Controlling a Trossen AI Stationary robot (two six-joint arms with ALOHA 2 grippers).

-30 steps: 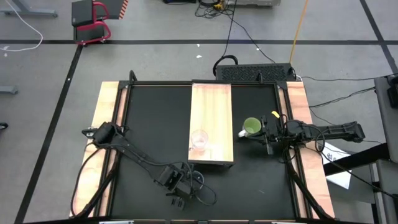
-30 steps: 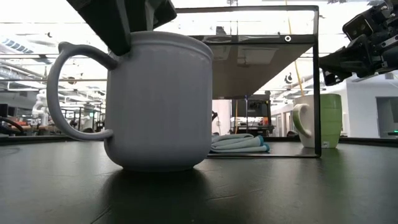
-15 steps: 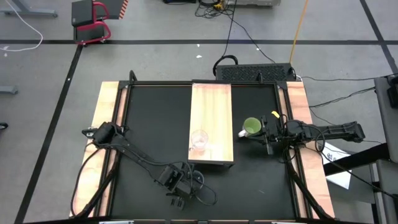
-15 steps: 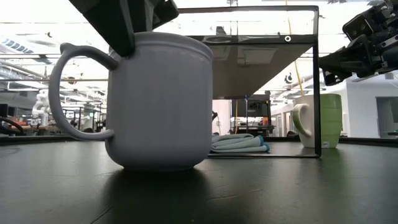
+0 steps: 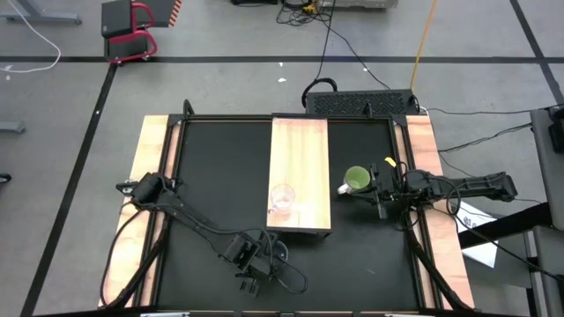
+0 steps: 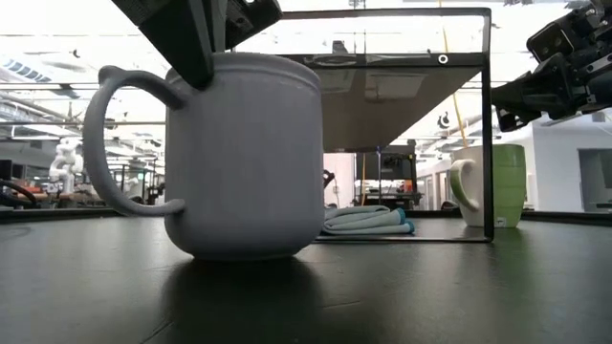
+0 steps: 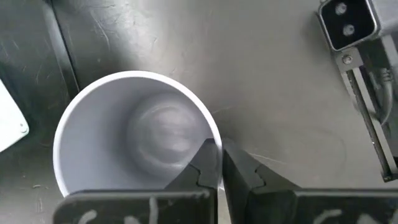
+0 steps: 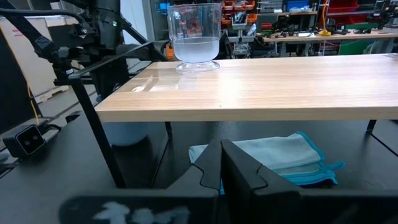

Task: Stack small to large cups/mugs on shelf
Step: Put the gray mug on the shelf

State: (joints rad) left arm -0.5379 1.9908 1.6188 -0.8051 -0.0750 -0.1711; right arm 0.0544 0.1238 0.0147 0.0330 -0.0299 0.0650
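The blue-grey mug (image 6: 244, 153) stands near the table's front edge, its handle (image 6: 110, 143) at the left in the low view. My left gripper (image 7: 219, 167) is shut on its rim; in the high view the gripper (image 5: 257, 271) hides the mug. The clear glass cup (image 5: 282, 198) stands on the near end of the wooden shelf (image 5: 300, 150). The lime-green mug (image 5: 357, 180) stands on the table just right of the shelf. My right gripper (image 5: 379, 192) is shut and empty, just right of the green mug and higher than it in the low view (image 6: 535, 86). My left gripper pinches the wall of the blue-grey mug at its rim (image 7: 214, 140), one finger inside the mug and one outside. The fingers come from above, pointing down. The mug is upright, and its base (image 6: 244, 250) appears to be on the table.
A blue-and-white cloth (image 8: 267, 155) lies on the table under the shelf. The low camera on its mount (image 7: 348, 25) stands close beside the blue-grey mug. Black shelf legs (image 6: 490, 134) stand between the two mugs. Wooden strips edge the table (image 5: 150, 158).
My left gripper has shifted a little while holding the rim, and the blue-grey mug has turned slightly with it: in the low view its handle has drawn in toward the body. The right arm has kept still.
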